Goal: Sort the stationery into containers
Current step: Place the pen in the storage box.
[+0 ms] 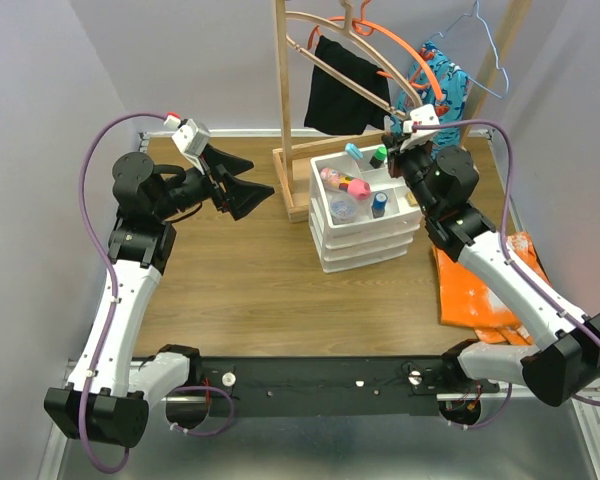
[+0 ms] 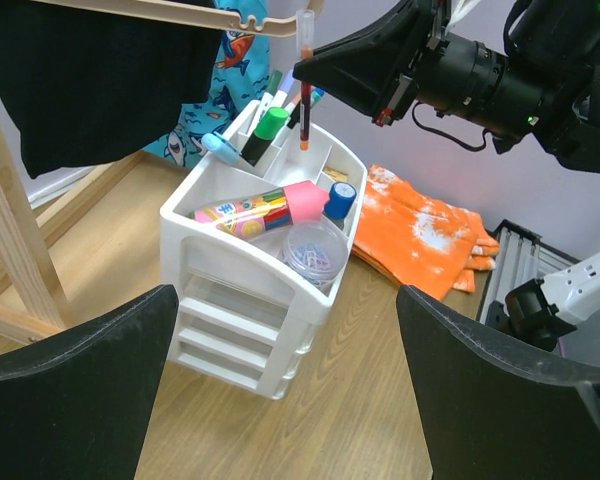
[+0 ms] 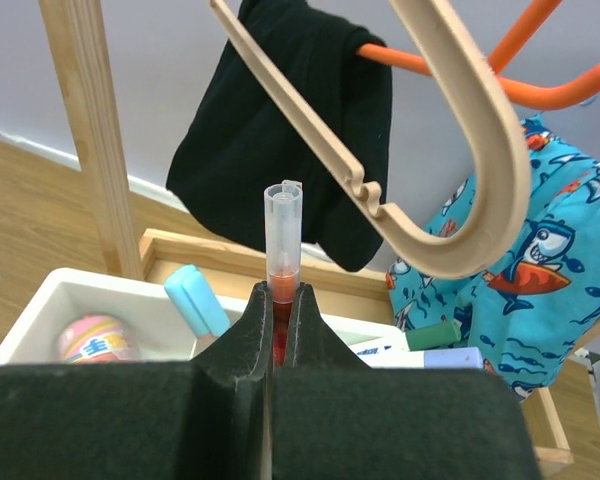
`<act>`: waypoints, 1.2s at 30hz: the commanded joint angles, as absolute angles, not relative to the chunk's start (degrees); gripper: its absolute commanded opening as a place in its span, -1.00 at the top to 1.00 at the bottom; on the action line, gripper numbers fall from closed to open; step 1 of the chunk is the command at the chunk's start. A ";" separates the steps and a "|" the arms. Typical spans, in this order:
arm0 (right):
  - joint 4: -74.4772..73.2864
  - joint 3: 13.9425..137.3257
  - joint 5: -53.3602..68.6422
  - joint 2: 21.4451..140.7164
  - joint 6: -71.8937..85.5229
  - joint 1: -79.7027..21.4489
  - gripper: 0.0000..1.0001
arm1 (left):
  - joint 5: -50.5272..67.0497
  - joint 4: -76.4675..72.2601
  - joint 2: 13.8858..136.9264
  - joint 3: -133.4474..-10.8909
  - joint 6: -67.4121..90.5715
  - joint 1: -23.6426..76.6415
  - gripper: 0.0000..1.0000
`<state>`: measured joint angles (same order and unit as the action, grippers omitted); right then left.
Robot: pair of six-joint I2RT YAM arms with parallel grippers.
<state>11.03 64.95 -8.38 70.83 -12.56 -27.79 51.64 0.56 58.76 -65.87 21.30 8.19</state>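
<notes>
The white drawer organiser [image 1: 365, 235] stands at mid-table, right of centre, topped by a divided tray [image 2: 195, 195]. The tray holds a pink-capped bottle [image 2: 270, 208], a blue-capped bottle [image 2: 340, 198], a green-capped marker [image 2: 268, 128], a light-blue bar [image 2: 220, 148] and upright pens [image 2: 280, 95]. My right gripper [image 3: 282, 300] is shut on a red pen with a clear cap [image 3: 282, 235] and holds it upright over the tray's back compartments [image 2: 304, 90]. My left gripper [image 1: 245, 192] is open and empty, left of the organiser.
A wooden hanger rack [image 1: 285, 110] with a black cloth [image 1: 345, 85] and a blue patterned garment [image 1: 440, 75] stands just behind the organiser. A wooden hanger [image 3: 460, 130] hangs close above my right gripper. An orange cloth [image 1: 480, 285] lies to the right.
</notes>
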 commanded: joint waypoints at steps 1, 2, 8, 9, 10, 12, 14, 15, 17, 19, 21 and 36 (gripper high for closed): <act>18.36 63.63 -9.93 71.37 -14.41 -26.99 0.99 | 50.45 0.62 59.06 -64.95 22.23 7.82 -0.97; 18.80 63.63 -10.11 71.63 -14.50 -26.81 0.99 | 50.54 0.62 59.15 -64.95 22.24 7.82 -0.98; 20.65 63.63 -9.14 73.39 -14.77 -25.58 0.99 | 50.36 0.44 59.41 -64.78 22.50 7.82 -0.97; 21.52 63.55 -9.23 73.74 -14.85 -25.49 0.99 | 50.27 0.35 59.41 -64.78 22.59 7.82 -0.97; 21.97 63.37 -8.97 74.35 -14.94 -25.23 0.99 | 50.27 0.35 59.41 -64.78 22.59 7.82 -0.97; 23.11 63.11 -8.53 74.88 -14.85 -24.96 0.99 | 50.27 0.44 59.59 -64.78 22.50 7.82 -0.97; 23.47 62.84 -8.09 75.85 -14.15 -24.52 0.99 | 50.27 0.53 59.41 -64.69 22.15 7.74 -0.97; 23.99 62.75 -7.91 76.20 -14.06 -24.43 0.99 | 50.19 0.53 59.50 -64.51 22.24 7.73 -0.97; 24.78 62.05 -8.08 76.99 -13.63 -24.26 0.99 | 50.19 0.53 59.50 -64.25 22.24 7.73 -0.98; 25.40 61.70 -8.17 77.25 -13.10 -24.26 0.99 | 50.10 0.62 59.50 -64.07 22.24 7.73 -0.97; 25.40 60.82 -8.44 77.26 -12.92 -24.26 0.99 | 50.10 0.70 59.50 -64.07 22.15 7.65 -0.97; 21.71 56.69 -10.55 73.65 -10.81 -24.17 0.99 | 50.01 -1.32 59.33 -62.40 23.64 7.56 -0.97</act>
<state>22.79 58.13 -8.49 75.77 -11.86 -24.51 50.89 0.19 59.59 -62.98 22.81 7.92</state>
